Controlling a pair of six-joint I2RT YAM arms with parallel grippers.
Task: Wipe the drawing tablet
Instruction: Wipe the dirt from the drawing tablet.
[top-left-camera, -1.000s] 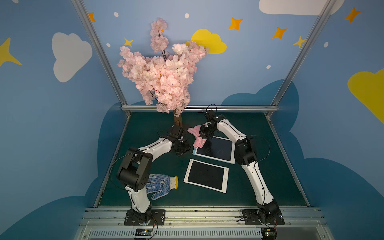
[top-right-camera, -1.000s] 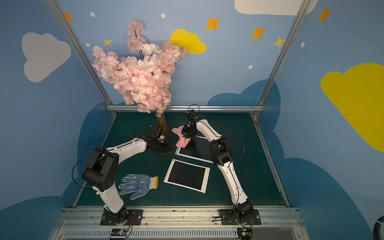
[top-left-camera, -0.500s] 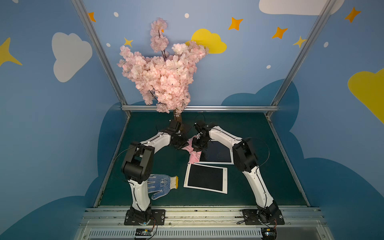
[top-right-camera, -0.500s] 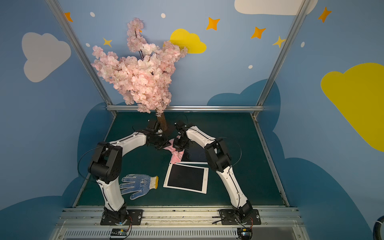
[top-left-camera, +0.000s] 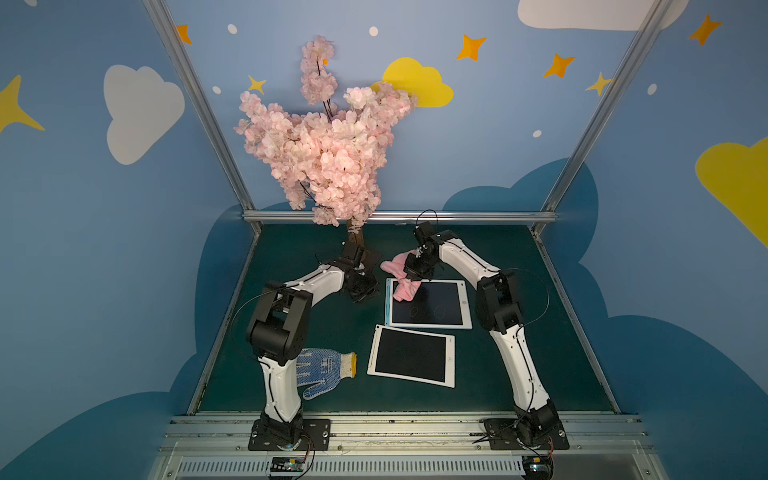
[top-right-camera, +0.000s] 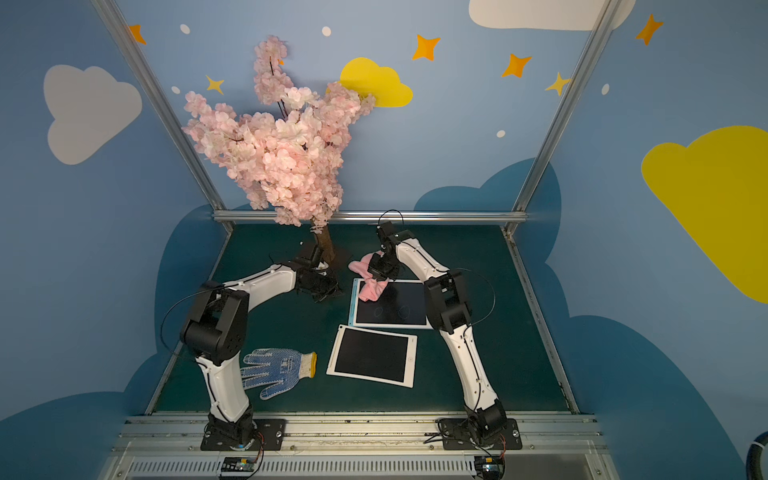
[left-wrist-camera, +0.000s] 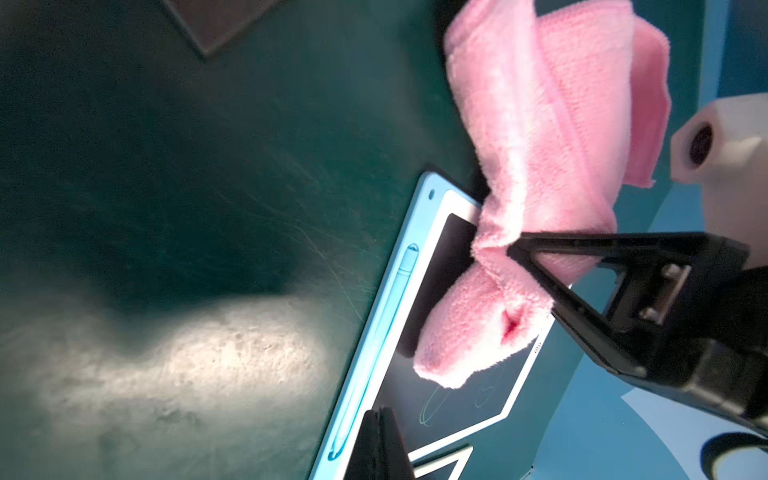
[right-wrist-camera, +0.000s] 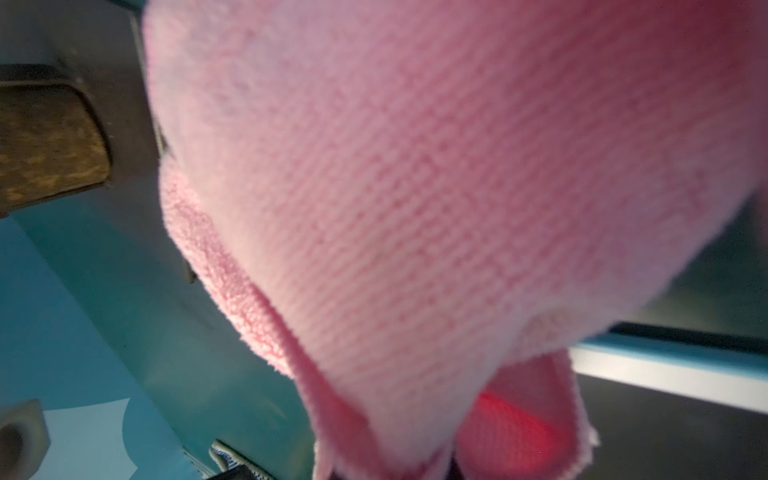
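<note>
Step in hand was judged to be the wiping stroke itself, early in its run. The right gripper (top-left-camera: 417, 272) was seen clamped tight on a bunched pink cloth (top-left-camera: 404, 291). This was confirmed in the left wrist view, where its fingertips (left-wrist-camera: 582, 240) were pinched into a fold of the fabric.

The drawing tablet (top-left-camera: 432, 305), blue-edged, was lying flat about mid-counter, a little right of centre. The cloth was draped over the tablet's back-left corner, directly beneath the gripper. One lobe rested on the dark screen; the other spilled onto the counter (top-left-camera: 478, 386) toward the back edge. Two faint scribbles (top-left-camera: 413, 311) were noted on the screen, nearer its front, not covered by the cloth.

The left gripper (top-left-camera: 365, 291) was seen shut and empty, just beside the tablet's left edge; contact could not be told.

A second tablet (top-left-camera: 411, 357), white-framed, was lying just in front, toward the counter's front edge. A dotted glove (top-left-camera: 326, 370) was noted near the front-left corner.

The next move was judged to call for the cloth being pressed down and drawn toward the front edge, over the scribbles. Sliding of the tablet was thought possible unless it were braced.
</note>
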